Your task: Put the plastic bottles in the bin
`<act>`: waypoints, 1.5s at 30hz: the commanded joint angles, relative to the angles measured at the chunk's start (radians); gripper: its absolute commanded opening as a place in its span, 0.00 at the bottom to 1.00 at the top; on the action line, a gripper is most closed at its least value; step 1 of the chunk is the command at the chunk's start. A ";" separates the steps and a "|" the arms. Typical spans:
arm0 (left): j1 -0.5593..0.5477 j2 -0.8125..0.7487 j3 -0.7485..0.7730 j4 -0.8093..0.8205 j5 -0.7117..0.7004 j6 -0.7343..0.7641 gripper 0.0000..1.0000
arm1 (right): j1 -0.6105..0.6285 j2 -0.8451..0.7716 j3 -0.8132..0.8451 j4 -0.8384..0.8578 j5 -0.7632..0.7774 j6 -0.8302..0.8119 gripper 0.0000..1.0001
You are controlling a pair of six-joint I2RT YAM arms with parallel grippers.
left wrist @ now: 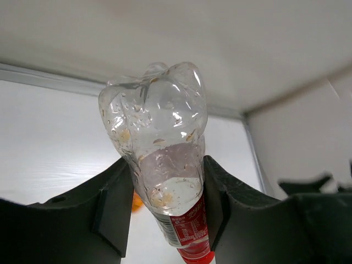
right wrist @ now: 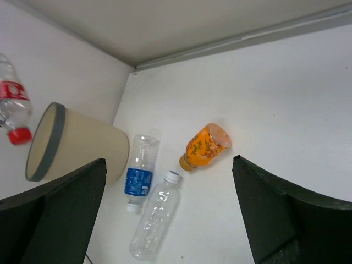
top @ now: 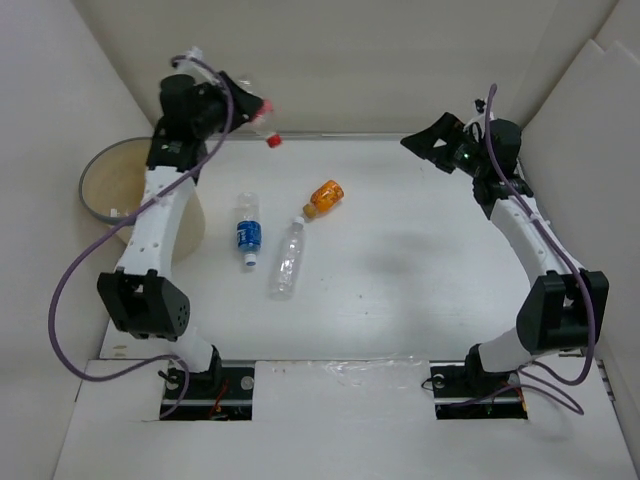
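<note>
Nearest the left wrist lens, the left gripper (left wrist: 168,209) is recorded as closed on the red-labelled bottle (left wrist: 159,137), with both fingers (left wrist: 113,214) pressed to its body just above the label. The lobed base points up-frame and the red cap down-frame, so the long axis is taken as running crosswise to the jaws. Droplets and residue are noted inside. In the top view this bottle sits at upper centre-left, judged clear of the table (top: 400,260), cap toward lower right. The bin (top: 84,185) lies left and lower in that frame, partly hidden by the left arm. The bottle is judged not yet over the opening, so a swing leftward until it stands above the grey rim is what the coming move is expected to need. The left arm is much the nearer to the bin. The right gripper (top: 425,138), at upper right, is spread wide and empty, well apart from all bottles. Count: four bottles, one held and three lying at centre-left, namely the blue-labelled bottle (top: 248,232), the clear unlabelled bottle (top: 287,262) just beside it, and the orange bottle (top: 326,196), cap close to the clear one's cap. One bin; contents cannot be told.
</note>
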 commanded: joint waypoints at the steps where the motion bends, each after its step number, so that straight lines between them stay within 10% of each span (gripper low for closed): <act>1: 0.152 -0.144 0.031 -0.130 -0.228 -0.014 0.00 | 0.038 0.010 -0.001 0.020 0.018 -0.034 1.00; 7: 0.457 -0.278 -0.124 -0.170 -0.292 -0.070 0.00 | 0.083 0.073 0.010 0.020 0.028 -0.054 1.00; 16: 0.487 -0.270 -0.111 -0.364 -0.662 -0.108 0.01 | 0.232 0.161 0.066 -0.051 0.179 -0.094 1.00; 17: 0.487 -0.261 -0.099 -0.394 -0.708 -0.122 0.10 | 0.244 0.171 0.082 -0.072 0.211 -0.094 1.00; 20: 0.508 -0.232 -0.099 -0.425 -0.732 -0.145 0.78 | 0.313 0.171 0.126 -0.169 0.382 -0.105 1.00; 23: 0.509 -0.232 -0.099 -0.425 -0.733 -0.134 1.00 | 0.373 0.181 0.149 -0.213 0.514 -0.116 1.00; 34: 0.389 -0.310 -0.058 -0.249 -0.271 0.094 1.00 | 0.482 0.424 0.422 -0.519 0.767 0.173 1.00; 39: 0.138 -0.248 0.011 -0.259 -0.081 0.194 1.00 | 0.516 0.544 0.531 -0.534 0.785 0.288 1.00; 45: 0.124 -0.299 -0.180 -0.006 0.283 0.093 1.00 | 0.525 0.693 0.654 -0.572 0.758 0.368 1.00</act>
